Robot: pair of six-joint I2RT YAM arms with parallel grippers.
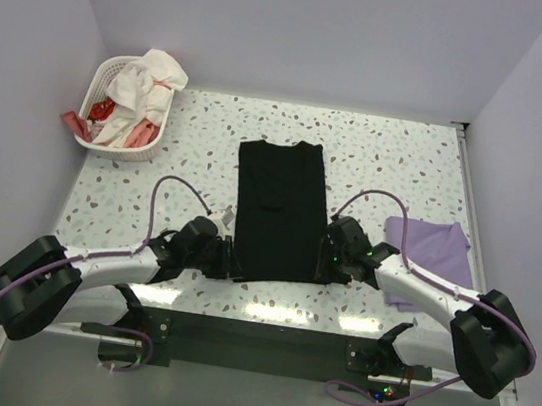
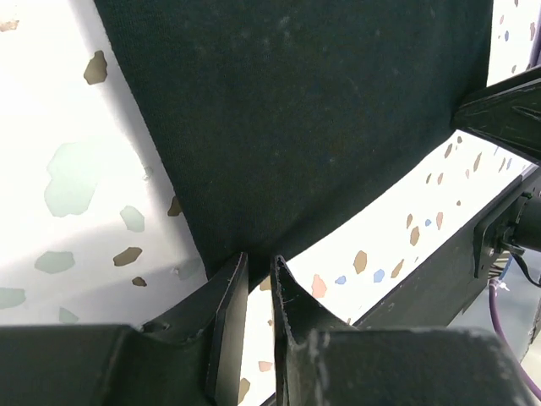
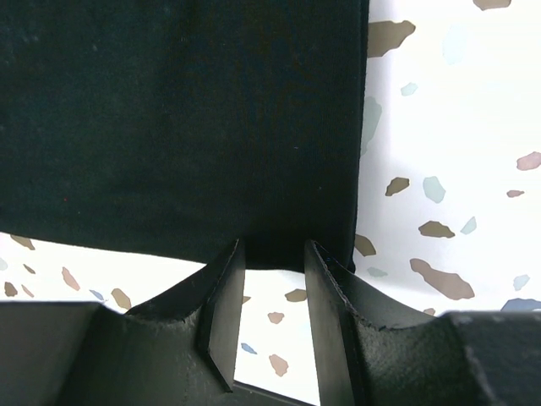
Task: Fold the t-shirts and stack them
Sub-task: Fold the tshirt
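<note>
Two t-shirts on the speckled table (image 1: 407, 172). Black tee (image 1: 275, 209) lies flat at mid-table, folded into a long narrow strip running from the near edge toward the far wall. Lavender tee (image 1: 431, 248) is folded to a small rectangle well to its right, near the table's right edge, apart from the black one. The right arm crosses above its near-left part.

Left gripper (image 1: 226, 257) sits low at the near-left corner of the black tee. Its wrist view shows the jaws only a narrow slit apart, speckled table visible through the slit, and the cloth's corner (image 2: 296, 127) just at the tips (image 2: 258, 262). No cloth seen pinched between them.

Right gripper (image 1: 327, 256) sits at the near-right corner. Its jaws stand noticeably wider apart, and the tips (image 3: 273, 249) straddle the near hem of the black cloth (image 3: 169, 118) beside its right edge. The fingers are not closed on the fabric. Whether they touch it, I cannot tell.

White laundry basket (image 1: 93, 102) stands at the far-left corner, heaped with white and red garments, some spilling over the rim.
</note>
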